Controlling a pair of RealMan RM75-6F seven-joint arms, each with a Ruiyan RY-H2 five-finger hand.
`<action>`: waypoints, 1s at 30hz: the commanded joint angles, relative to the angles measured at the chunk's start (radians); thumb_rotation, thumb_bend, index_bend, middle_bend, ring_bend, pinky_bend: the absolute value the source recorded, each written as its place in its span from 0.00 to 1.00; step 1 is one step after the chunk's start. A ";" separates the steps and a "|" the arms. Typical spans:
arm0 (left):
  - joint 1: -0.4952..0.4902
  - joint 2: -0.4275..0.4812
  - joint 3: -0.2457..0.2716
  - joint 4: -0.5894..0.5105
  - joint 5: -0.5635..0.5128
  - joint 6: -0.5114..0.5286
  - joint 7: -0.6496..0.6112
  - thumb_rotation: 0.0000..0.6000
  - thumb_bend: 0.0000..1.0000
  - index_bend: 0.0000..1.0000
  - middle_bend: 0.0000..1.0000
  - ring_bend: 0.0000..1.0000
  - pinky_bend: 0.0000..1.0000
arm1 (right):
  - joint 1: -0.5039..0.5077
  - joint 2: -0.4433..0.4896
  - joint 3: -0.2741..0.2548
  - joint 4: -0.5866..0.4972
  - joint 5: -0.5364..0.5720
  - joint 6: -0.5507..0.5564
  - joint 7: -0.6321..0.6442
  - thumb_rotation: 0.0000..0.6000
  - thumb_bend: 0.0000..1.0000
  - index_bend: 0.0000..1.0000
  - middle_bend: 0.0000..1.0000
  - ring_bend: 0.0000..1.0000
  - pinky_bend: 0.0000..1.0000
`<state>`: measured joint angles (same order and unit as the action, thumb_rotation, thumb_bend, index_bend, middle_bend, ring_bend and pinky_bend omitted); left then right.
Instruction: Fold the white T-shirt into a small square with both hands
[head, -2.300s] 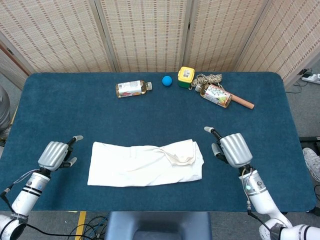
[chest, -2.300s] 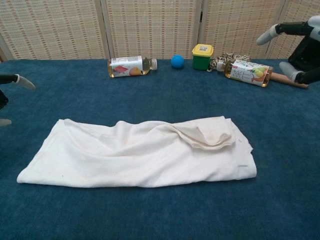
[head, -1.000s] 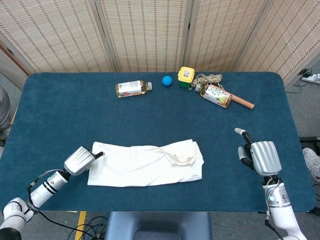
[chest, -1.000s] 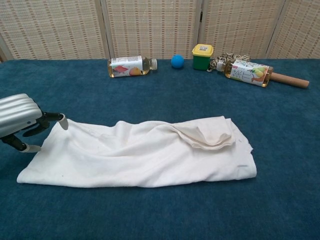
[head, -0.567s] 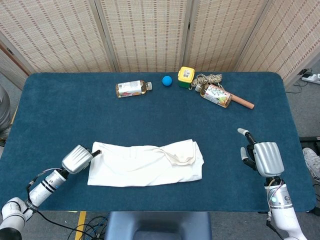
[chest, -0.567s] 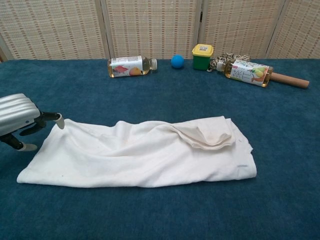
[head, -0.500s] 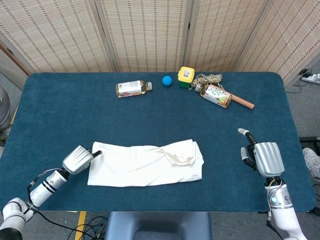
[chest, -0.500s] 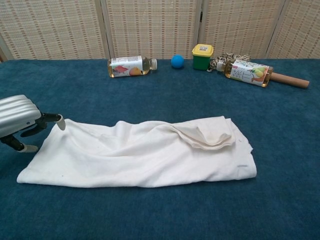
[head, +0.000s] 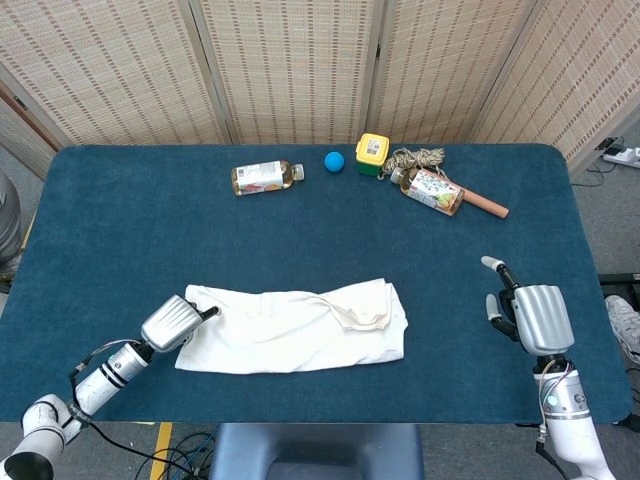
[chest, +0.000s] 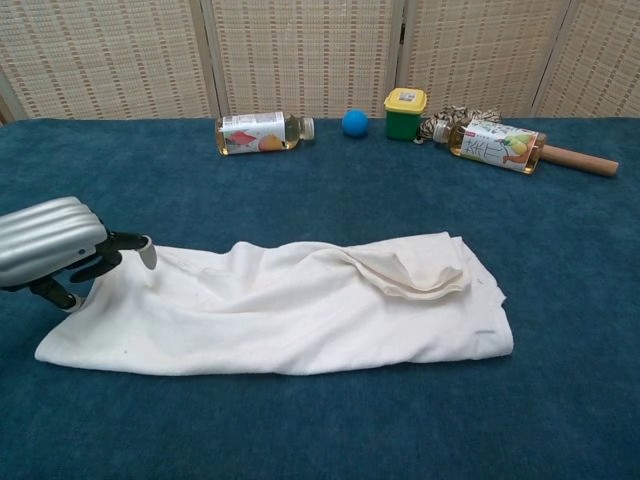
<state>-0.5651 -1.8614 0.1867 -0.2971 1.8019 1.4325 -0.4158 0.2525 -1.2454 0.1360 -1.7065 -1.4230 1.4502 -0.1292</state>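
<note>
White T-shirt (head: 295, 328) lies near table's front edge, folded into long band, loose flap bunched toward its right end. Our left hand (head: 172, 322) rests on shirt's left end, fingers (chest: 128, 243) on cloth; we cannot tell if it grips. Our right hand (head: 532, 317) well apart from shirt, near right edge, fingers spread, holding nothing. Far side of blue table (head: 130, 220): tea bottle (head: 264, 177), blue ball (head: 334, 161), yellow-lidded green jar (head: 371, 154), rope coil (head: 420, 158), second bottle (head: 433, 190), wooden stick (head: 486, 205).
</note>
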 joint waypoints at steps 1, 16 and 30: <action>-0.003 0.000 -0.001 -0.012 -0.006 -0.012 -0.017 1.00 0.11 0.41 0.87 0.81 0.90 | -0.003 0.001 0.003 0.001 0.002 0.003 0.004 1.00 0.54 0.19 0.93 0.95 1.00; -0.005 0.005 0.010 -0.032 -0.014 -0.047 -0.044 1.00 0.25 0.52 0.87 0.81 0.89 | -0.011 -0.004 0.010 0.011 -0.004 0.002 0.023 1.00 0.54 0.19 0.93 0.95 1.00; -0.011 0.008 0.011 -0.048 -0.021 -0.068 -0.063 1.00 0.40 0.59 0.87 0.81 0.88 | -0.018 -0.004 0.016 0.010 -0.009 0.007 0.029 1.00 0.54 0.19 0.93 0.95 1.00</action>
<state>-0.5765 -1.8536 0.1983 -0.3454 1.7810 1.3650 -0.4781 0.2350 -1.2491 0.1524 -1.6962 -1.4321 1.4575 -0.1003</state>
